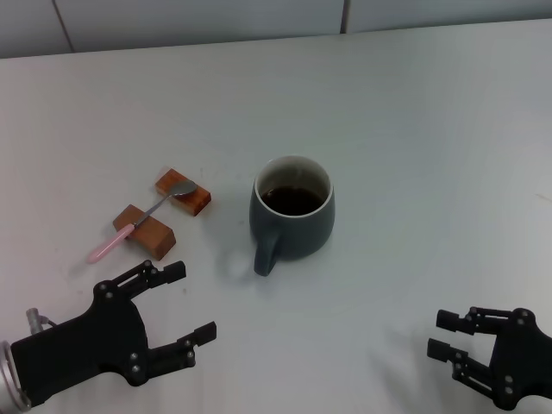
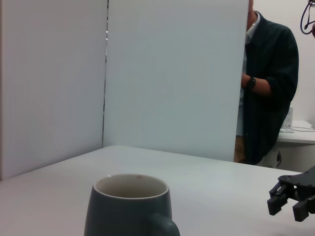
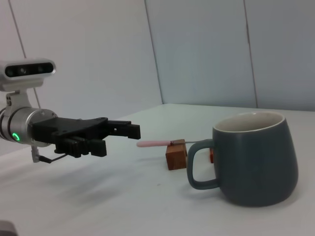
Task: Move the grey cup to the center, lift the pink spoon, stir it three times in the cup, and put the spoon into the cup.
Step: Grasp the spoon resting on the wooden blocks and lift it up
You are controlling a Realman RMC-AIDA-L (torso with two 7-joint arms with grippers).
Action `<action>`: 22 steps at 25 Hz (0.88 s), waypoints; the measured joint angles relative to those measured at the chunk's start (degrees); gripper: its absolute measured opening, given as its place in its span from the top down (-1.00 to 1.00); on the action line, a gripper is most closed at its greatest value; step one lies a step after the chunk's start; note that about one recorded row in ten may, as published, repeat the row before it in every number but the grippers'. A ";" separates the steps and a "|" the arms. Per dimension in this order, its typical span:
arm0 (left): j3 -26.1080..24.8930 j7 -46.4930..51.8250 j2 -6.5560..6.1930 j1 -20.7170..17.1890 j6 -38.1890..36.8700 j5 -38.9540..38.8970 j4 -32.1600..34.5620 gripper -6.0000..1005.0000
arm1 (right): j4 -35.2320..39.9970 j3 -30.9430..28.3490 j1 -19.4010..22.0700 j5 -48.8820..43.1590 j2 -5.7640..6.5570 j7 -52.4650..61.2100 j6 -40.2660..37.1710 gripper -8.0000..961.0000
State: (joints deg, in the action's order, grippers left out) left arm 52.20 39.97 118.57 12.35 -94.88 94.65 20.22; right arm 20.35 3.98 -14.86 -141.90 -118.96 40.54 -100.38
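Observation:
The grey cup [image 1: 291, 216] stands upright near the middle of the table, with its handle [image 1: 266, 257] pointing toward me and a dark inside. It also shows in the left wrist view [image 2: 130, 206] and the right wrist view [image 3: 253, 157]. The pink spoon [image 1: 138, 224] lies across two brown wooden blocks to the cup's left, its bowl on the farther block. It also shows in the right wrist view [image 3: 157, 143]. My left gripper [image 1: 194, 302] is open and empty, in front of the blocks. My right gripper [image 1: 438, 335] is nearly closed and empty at the front right, apart from the cup.
The two wooden blocks [image 1: 147, 231] [image 1: 185, 191] hold the spoon off the white table [image 1: 414, 129]. White panels stand behind the table. A person in dark clothing [image 2: 268, 88] stands beyond the table's right side.

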 joint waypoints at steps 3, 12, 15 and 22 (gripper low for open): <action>0.00 0.06 0.00 0.02 0.02 0.00 0.00 -0.62 | -0.01 -0.20 0.10 0.12 -0.01 -0.63 -0.16 0.44; 0.00 -0.15 0.00 0.04 0.04 0.00 0.00 -0.61 | 0.01 -0.22 -0.23 0.34 -0.04 -0.76 -0.54 -0.20; 0.00 -0.15 0.00 0.04 0.04 0.00 0.00 -0.60 | -0.01 -0.20 -0.32 0.48 -0.04 -0.76 -0.57 -0.27; -1.49 16.58 0.03 -0.24 -8.12 -14.89 -3.25 -0.59 | 0.12 -0.20 -0.56 0.97 0.03 -0.76 -0.61 -0.27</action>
State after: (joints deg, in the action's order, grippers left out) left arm 50.71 56.56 118.59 12.11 -103.00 79.77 16.97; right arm 20.47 3.78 -15.41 -140.92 -118.93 39.78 -100.99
